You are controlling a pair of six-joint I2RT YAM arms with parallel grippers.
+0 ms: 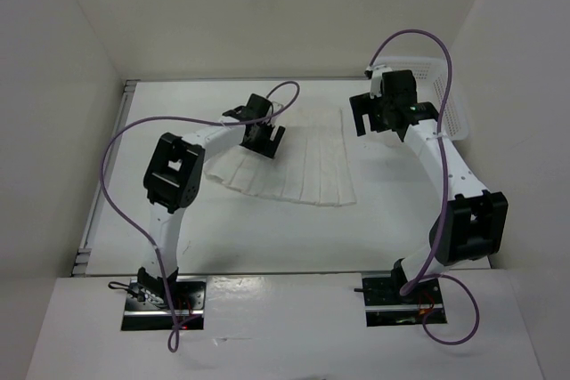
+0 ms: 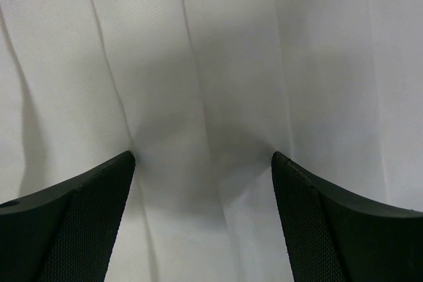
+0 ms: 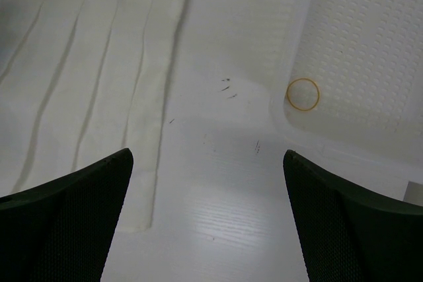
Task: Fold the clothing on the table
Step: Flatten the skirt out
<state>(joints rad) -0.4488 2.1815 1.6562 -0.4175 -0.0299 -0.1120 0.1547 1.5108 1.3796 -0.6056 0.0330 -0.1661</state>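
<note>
The clothing (image 1: 298,166) is a thin white pleated garment spread flat in a fan shape on the white table (image 1: 249,238). My left gripper (image 1: 265,140) hangs low over its upper left part, jaws wide open. In the left wrist view the pleated clothing (image 2: 205,84) fills the frame, with both fingertips (image 2: 125,163) right at the fabric and a broad strip of it between them. My right gripper (image 1: 381,113) is open above bare table, just right of the garment's right edge (image 3: 149,130).
A white perforated basket (image 1: 450,100) stands at the back right against the wall, close behind the right gripper. A yellow rubber band (image 3: 303,94) lies inside it. White walls enclose the table on three sides.
</note>
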